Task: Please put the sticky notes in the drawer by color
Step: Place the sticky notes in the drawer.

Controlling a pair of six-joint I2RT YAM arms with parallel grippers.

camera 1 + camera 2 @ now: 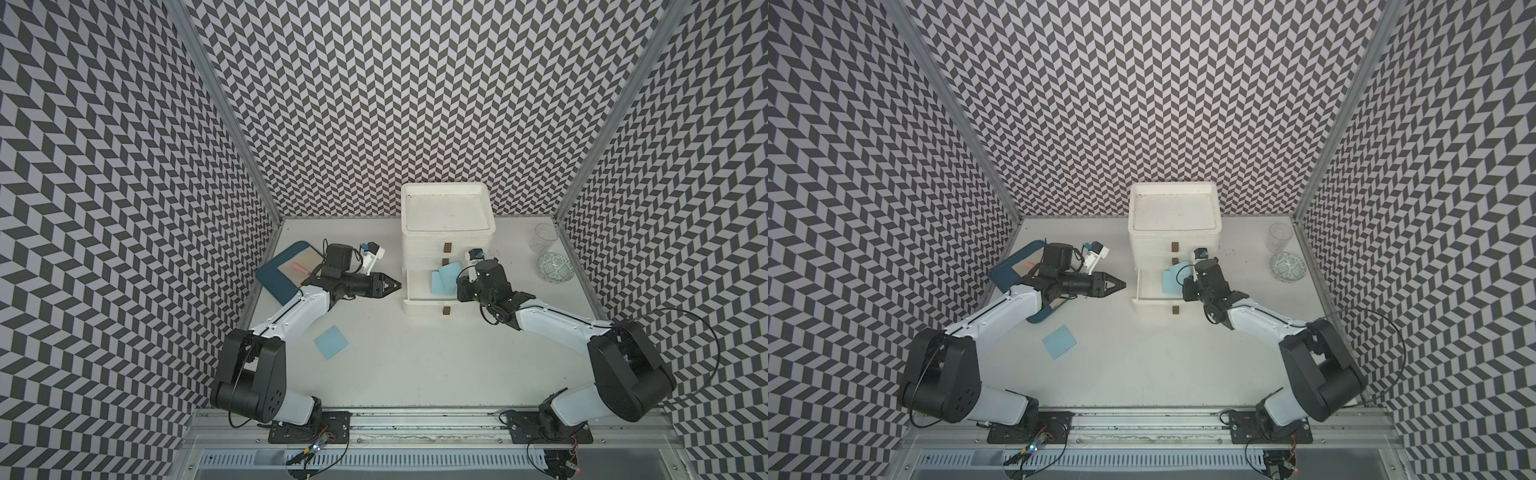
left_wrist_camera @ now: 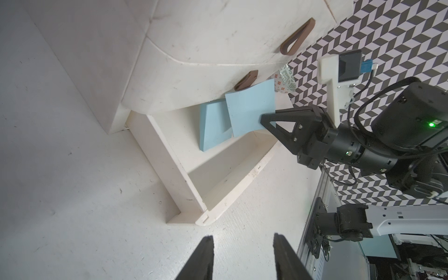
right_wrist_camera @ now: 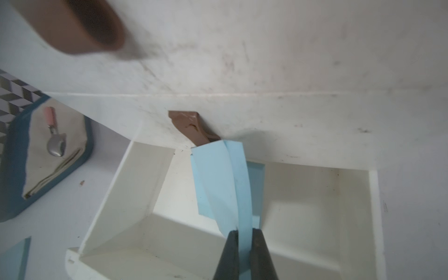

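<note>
Two fingers of the right gripper [image 3: 243,234] pinch one edge of a pale blue sticky note [image 3: 218,184] over the pulled-out lowest tray [image 2: 169,155] of the drawer [image 1: 424,249], above another blue note [image 2: 213,126] lying inside. Feather-light and floppy, it curls; an edge grip suits it. That arm reaches in from the drawer's front; the left gripper [image 2: 243,238], jaws apart and empty, points at the drawer's side.

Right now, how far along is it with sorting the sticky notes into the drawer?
Done: one blue note already leans inside the open bottom drawer. In hand: the right fingers pinch a second blue note over that drawer. Remaining: a third blue note lies on the table near the empty, open left fingers. No green or pink notes show; the upper drawers are shut, so their contents are unknown.
</note>
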